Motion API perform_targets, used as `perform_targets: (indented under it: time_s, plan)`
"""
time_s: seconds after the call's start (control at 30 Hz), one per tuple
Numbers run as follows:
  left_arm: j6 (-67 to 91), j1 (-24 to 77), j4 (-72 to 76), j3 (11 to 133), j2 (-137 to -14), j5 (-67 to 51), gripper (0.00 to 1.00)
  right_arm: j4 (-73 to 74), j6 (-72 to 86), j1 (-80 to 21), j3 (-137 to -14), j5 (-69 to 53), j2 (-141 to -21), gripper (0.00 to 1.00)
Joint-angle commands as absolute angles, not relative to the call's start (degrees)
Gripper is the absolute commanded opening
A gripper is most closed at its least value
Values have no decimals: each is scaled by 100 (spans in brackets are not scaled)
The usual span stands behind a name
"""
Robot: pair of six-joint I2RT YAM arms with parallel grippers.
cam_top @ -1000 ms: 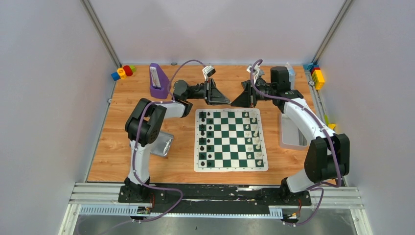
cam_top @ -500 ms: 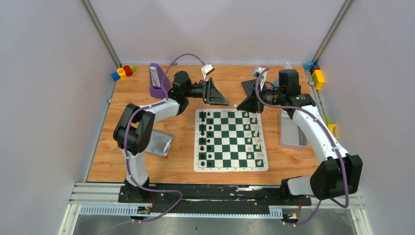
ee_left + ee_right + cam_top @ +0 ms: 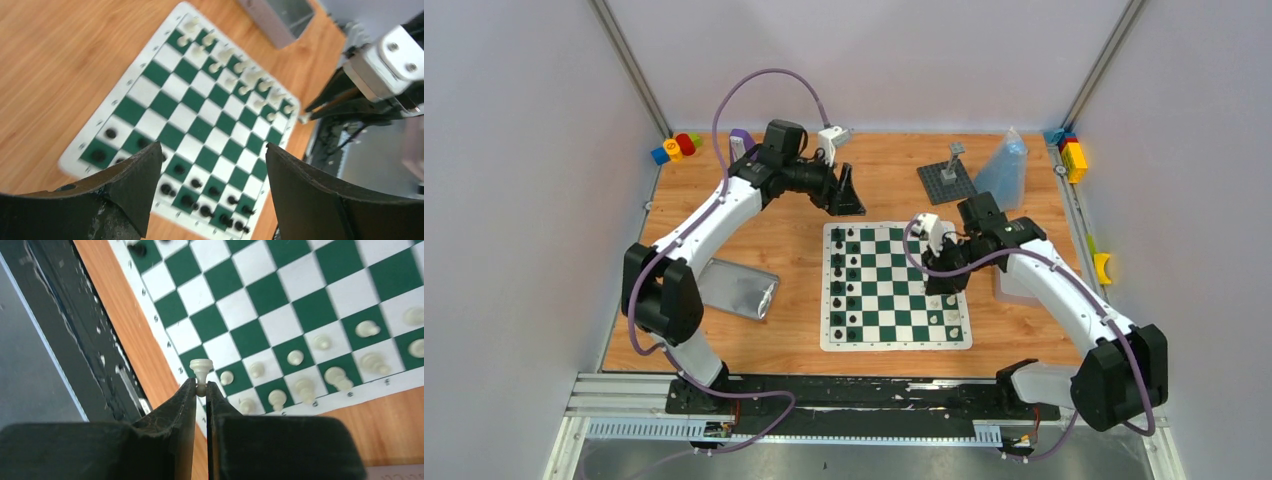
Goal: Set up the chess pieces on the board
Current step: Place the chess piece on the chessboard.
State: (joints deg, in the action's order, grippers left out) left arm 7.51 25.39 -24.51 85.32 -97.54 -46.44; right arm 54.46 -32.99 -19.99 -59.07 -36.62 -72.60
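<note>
Board [image 3: 150,305] border — tiny coordinate marks [image 3: 169,344] (partly blurred, some legible); no other text readable.

**Pale walls around a wooden surface**

Plain pale grey walls [image 3: 874,60] close in behind and to both sides of the jaws. Two slanting metal posts [image 3: 631,65] rise at the far corners, beyond the jaws. Beneath the jaws lies a light wood-grain surface [image 3: 894,170], evenly lit, with a silver rail [image 3: 614,405] along its near edge
</note>
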Motion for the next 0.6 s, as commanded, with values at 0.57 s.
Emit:
perform_targets:
  time_s: [0.57]
  plan:
    - [-998, 1552, -4246, 8517, -8227, -1905, 100, 6369, -3747, -4007, -5173, -1105, -8061, 0]
